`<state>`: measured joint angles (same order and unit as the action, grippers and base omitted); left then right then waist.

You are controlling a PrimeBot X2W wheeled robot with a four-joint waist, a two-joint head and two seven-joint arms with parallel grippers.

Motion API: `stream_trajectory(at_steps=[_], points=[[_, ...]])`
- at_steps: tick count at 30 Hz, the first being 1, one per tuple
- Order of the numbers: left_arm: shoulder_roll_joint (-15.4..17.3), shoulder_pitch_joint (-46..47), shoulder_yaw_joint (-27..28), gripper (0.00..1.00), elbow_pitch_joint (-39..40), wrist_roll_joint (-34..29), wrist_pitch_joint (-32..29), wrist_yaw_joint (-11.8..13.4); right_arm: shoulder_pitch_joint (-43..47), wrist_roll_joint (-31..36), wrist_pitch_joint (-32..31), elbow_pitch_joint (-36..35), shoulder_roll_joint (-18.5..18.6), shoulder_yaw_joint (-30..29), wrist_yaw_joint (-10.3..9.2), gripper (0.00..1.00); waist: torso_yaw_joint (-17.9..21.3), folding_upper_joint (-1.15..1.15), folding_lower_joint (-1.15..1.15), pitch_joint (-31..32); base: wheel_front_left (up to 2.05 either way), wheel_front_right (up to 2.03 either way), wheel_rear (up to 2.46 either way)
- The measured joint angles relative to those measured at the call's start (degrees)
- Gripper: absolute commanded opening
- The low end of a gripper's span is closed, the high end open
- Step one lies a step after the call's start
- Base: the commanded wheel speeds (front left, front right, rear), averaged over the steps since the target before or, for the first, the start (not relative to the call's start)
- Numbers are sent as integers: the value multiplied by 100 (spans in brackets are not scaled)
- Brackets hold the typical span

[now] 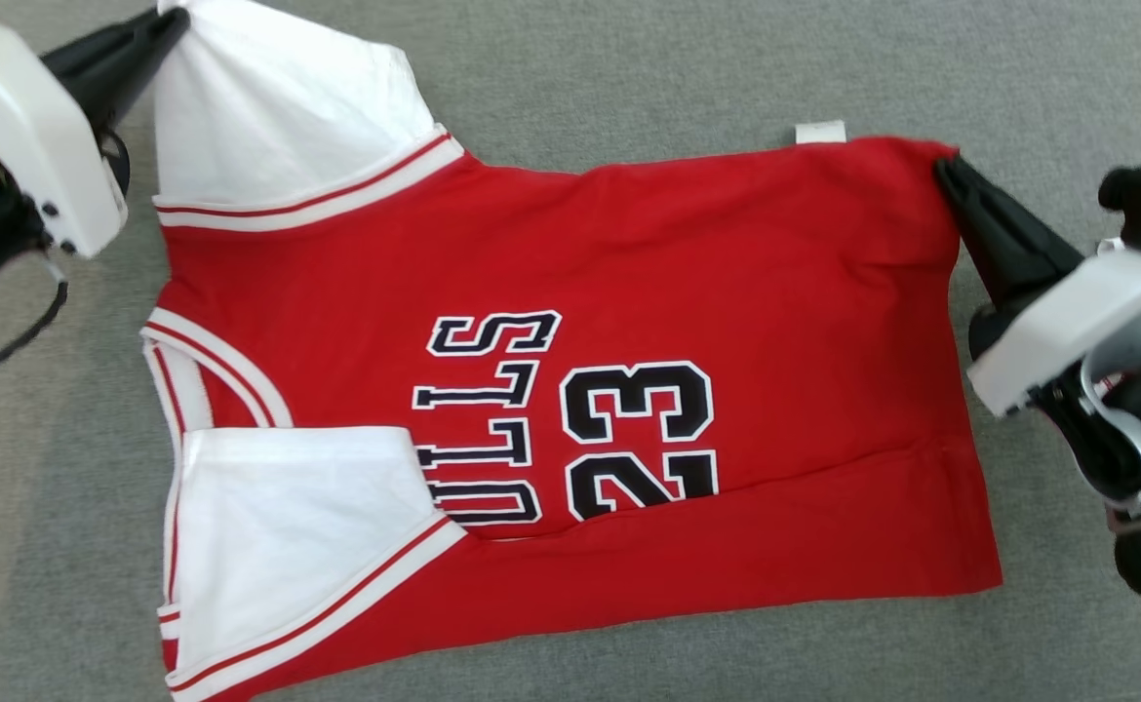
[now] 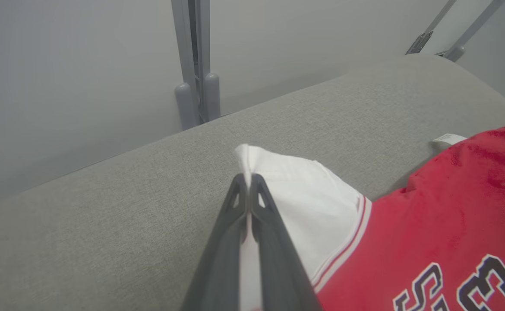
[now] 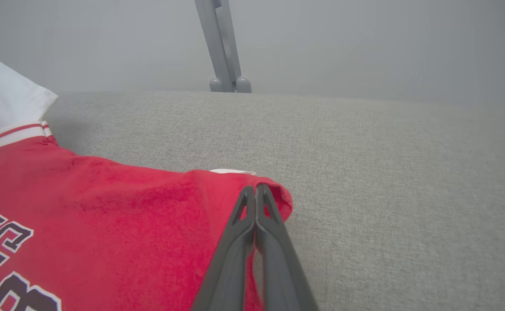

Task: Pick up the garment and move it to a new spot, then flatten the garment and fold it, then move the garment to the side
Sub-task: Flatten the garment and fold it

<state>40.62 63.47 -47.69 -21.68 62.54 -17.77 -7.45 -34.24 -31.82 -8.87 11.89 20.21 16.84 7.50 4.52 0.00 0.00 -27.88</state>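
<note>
The garment (image 1: 629, 292) is a red jersey with white sleeves and a black "23", spread on a grey fabric surface (image 1: 629, 68), its near long edge folded over. My left gripper (image 1: 173, 18) is shut on the tip of the far white sleeve (image 2: 304, 194) at the upper left. In the left wrist view white cloth runs between the closed fingers of the left gripper (image 2: 248, 177). My right gripper (image 1: 943, 166) is shut on the jersey's far hem corner; the right wrist view shows red cloth (image 3: 105, 216) bunched around the tips of the right gripper (image 3: 255, 188).
A small white label (image 1: 819, 132) pokes out at the jersey's far edge. Grey metal legs (image 2: 196, 65) stand past the surface's far edge against a pale wall. Bare grey fabric lies beyond the jersey and on both sides.
</note>
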Motion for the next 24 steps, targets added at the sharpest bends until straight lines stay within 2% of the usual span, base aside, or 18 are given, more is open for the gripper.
stream_trajectory(at_steps=[8,13,17,21,24], points=[[719,-964,225,0,1478,435,521,71,1015,53,-207,-868,486,-93,0,0,-262,0,0,229,0,0,0],[1193,-1842,435,0,2609,782,1033,310,1550,174,-276,-1078,690,-291,0,0,-372,0,0,334,0,0,0],[1573,-2600,530,0,3335,948,1454,635,1837,312,-250,-1174,797,-369,0,0,-447,0,0,413,0,0,0],[1823,-3301,602,0,3872,1132,1916,931,2000,552,-103,-1244,990,-357,1,0,-503,0,0,463,0,0,0],[1949,-3783,622,0,4167,1280,2243,1043,2147,761,64,-1240,1028,-368,1,0,-533,0,0,479,0,0,0]])
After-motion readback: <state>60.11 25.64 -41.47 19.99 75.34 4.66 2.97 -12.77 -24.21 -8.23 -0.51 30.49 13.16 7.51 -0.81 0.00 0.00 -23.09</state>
